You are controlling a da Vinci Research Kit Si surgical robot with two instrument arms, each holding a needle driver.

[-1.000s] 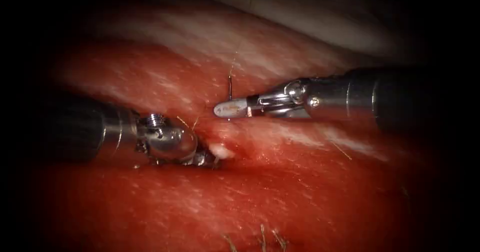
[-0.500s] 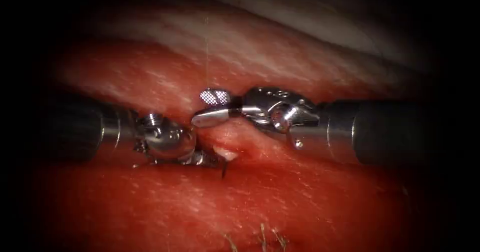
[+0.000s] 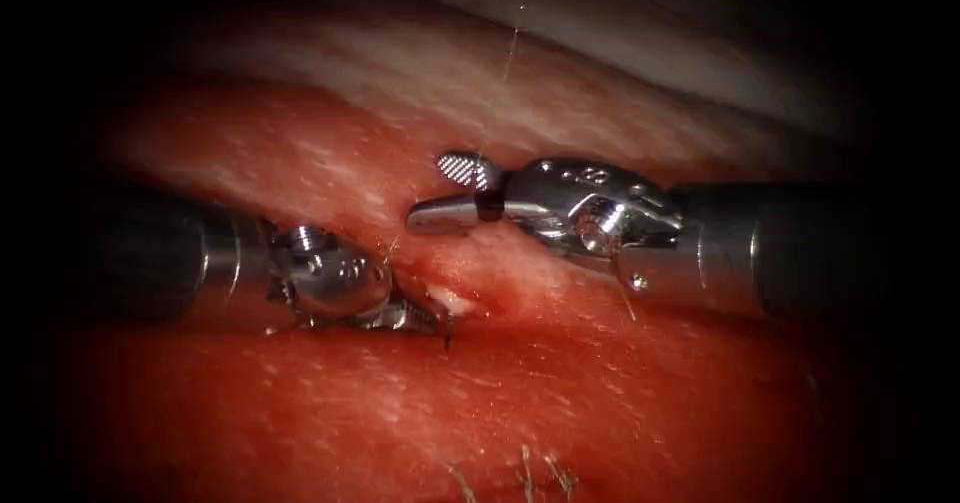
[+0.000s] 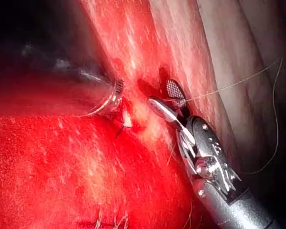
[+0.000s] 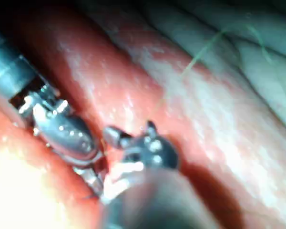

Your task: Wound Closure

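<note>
Red, wet tissue [image 3: 560,403] covers the bench scene, and the cut [image 3: 470,288] runs across it as a darker groove with a small pale spot near its middle. At the left side of the endoscope view the left tool [image 3: 420,315] comes in low, its steel wrist lying in the groove. Its jaws are at the tissue edge of the cut, but whether they hold the needle [image 3: 447,337], and by which part of the curve, cannot be told. A short dark piece of the needle sticks down beside the tips, just at the lower lip of the cut; whether the point sits in the tissue cannot be told either. In the left wrist view the same tool [image 4: 118,102] shows with the dark needle piece [image 4: 119,130] beside the pale spot. More to the right, the thread [image 3: 505,73] goes as a thin pale line from the upper tissue down to the right tool [image 3: 452,191]. This tool comes from the right and stands above the cut, on its upper side. Its jaws are apart: one shows its ribbed inner face, the other is smooth and points to the left. The thread passes close by the ribbed jaw, but the jaws do not hold it. In the left wrist view the right tool [image 4: 168,98] is open in the same way, with the thread [image 4: 229,86] running away from it.
</note>
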